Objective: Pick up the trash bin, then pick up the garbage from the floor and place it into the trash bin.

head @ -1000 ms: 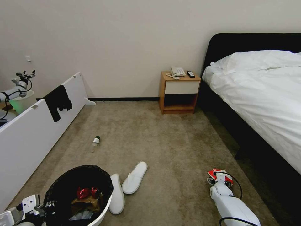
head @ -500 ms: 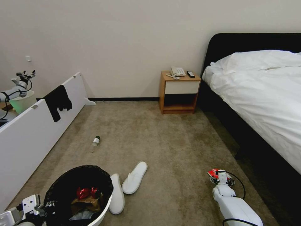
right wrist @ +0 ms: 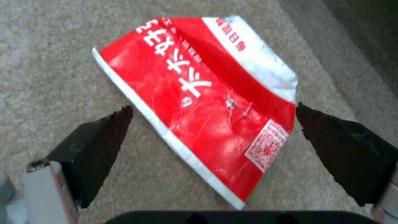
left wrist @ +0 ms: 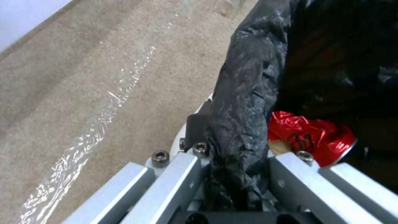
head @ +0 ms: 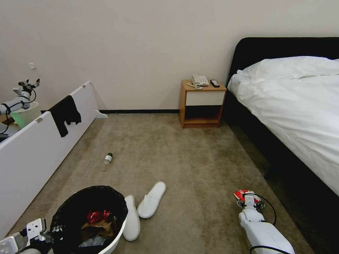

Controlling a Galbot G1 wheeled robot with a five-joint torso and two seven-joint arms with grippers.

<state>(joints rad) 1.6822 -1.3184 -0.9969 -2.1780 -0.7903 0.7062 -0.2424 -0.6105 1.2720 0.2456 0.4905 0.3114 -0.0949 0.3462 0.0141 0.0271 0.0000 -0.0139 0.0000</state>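
Left tool pinches the bag-lined rim of the bin at near left; crushed red can and brown paper inside. Right tool spread wide, hovering over the red packet on the carpet at near right. Slippers just right of bin, bottle farther off.

left claw clamped, right claw spread wide
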